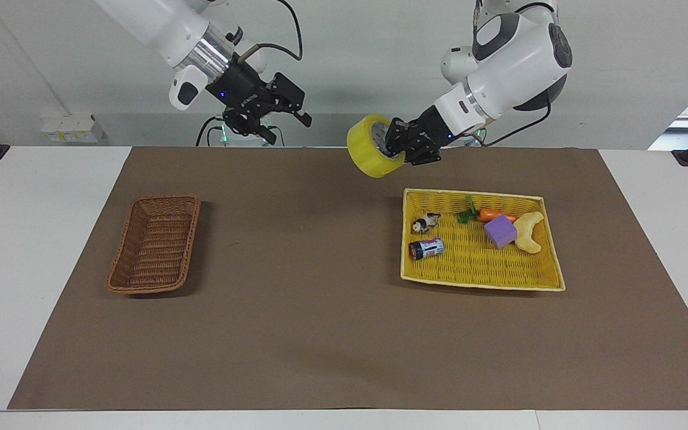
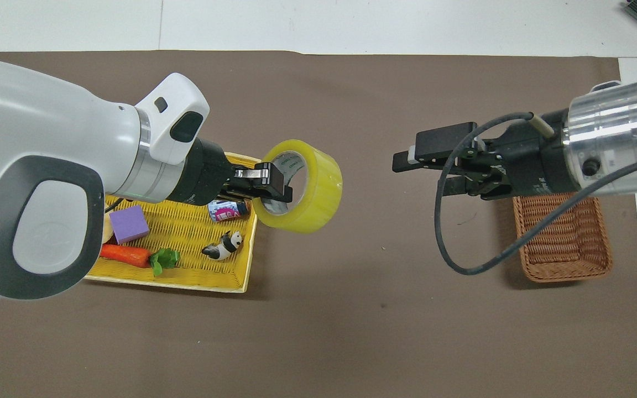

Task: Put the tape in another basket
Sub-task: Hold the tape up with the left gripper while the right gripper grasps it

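tape (image 1: pixel 369 153) in facing view: aloft over brown mat (image 1: pixel 320 334), clamped through core by left gripper (image 1: pixel 404 149); roll axis tilted, open face toward right gripper (image 1: pixel 287 122), fingers wide. white table (image 1: pixel 21 239), grey wall.
overhead view: tape (image 2: pixel 310 190) beside yellow basket (image 2: pixel 241 276); wicker basket (image 2: pixel 567 260) well apart.

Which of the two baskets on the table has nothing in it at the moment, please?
The small brown wicker basket at the right arm's end is empty; the flat yellow basket holds a carrot, purple cube, panda figure and small can.

Yellow tape (image 1: pixel 371 154), brown woven basket (image 1: pixel 154 243)
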